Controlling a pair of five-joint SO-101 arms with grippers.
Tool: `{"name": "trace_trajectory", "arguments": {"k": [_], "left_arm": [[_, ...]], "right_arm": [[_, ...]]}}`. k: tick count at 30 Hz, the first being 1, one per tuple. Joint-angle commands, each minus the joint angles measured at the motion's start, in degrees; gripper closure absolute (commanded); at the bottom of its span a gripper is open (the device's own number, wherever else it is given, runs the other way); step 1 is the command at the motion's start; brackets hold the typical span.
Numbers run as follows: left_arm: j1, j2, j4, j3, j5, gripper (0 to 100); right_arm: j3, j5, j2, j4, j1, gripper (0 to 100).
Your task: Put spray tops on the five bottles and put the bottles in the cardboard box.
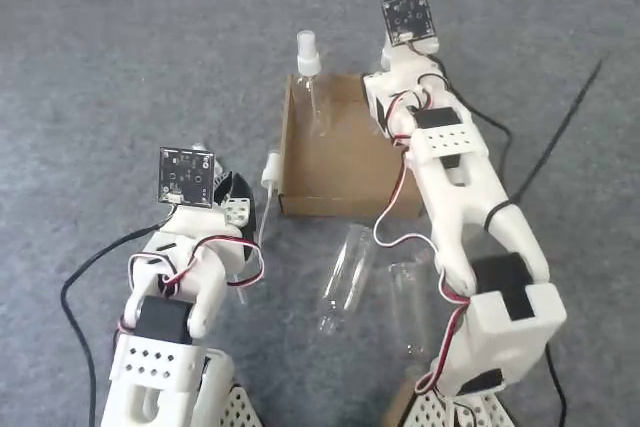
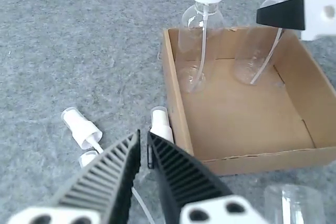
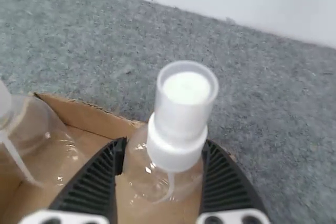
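1. Capped bottle [image 3: 178, 129] stands upright in a far corner of the cardboard box [image 1: 340, 205], clenched between the jaws of our right pincer [image 3: 164, 149].
2. Our left pincer [image 2: 144, 139] hangs all but closed, holding nothing, its tips just short of a loose spray top [image 2: 160, 123] lying beside the box's outer wall on the tabletop [image 1: 120, 77].
3. Two uncapped bottles [image 1: 345, 272] [image 1: 410, 297] lie on their sides near the box's front wall.
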Motion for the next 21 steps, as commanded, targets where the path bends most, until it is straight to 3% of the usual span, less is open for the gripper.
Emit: {"name": "trace_trajectory", "arguments": {"k": [1,21], "left_arm": [[-0.18,-1.41,-1.49,-0.48,0.53,99],[-0.18,-1.41,-1.41,-0.48,0.53,99]], "right_arm": [[-3.34,0.88,0.13,-4.00,0.75,99.1],[-3.34,0.88,5.23,-7.43,0.31,98.7]]}}
